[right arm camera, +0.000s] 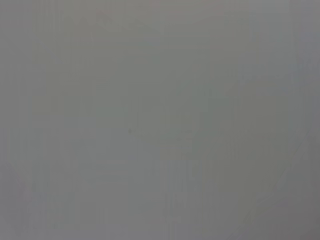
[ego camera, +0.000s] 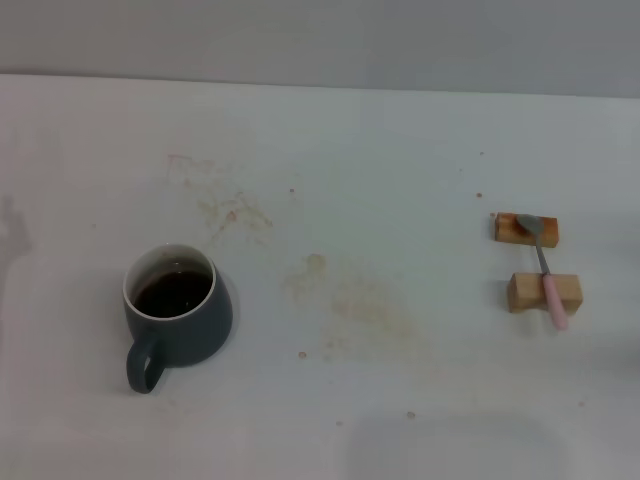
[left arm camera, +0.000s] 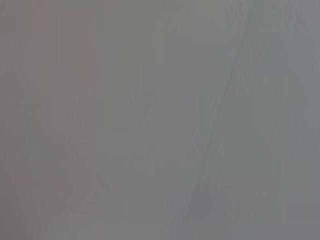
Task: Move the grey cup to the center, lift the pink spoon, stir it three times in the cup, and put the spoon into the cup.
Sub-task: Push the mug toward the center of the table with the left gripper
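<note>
A white counter (ego camera: 400, 150) fills the head view, its surface marked with faint tan and pinkish stains (ego camera: 350, 305) around the middle. Two small tan wooden blocks sit well to the right of those stains: the farther block (ego camera: 508, 229), a darker orange-brown, lies just behind the nearer block (ego camera: 524, 291), which is paler, with a narrow gap between them. Behind the counter runs a plain grey wall (ego camera: 320, 40).
</note>
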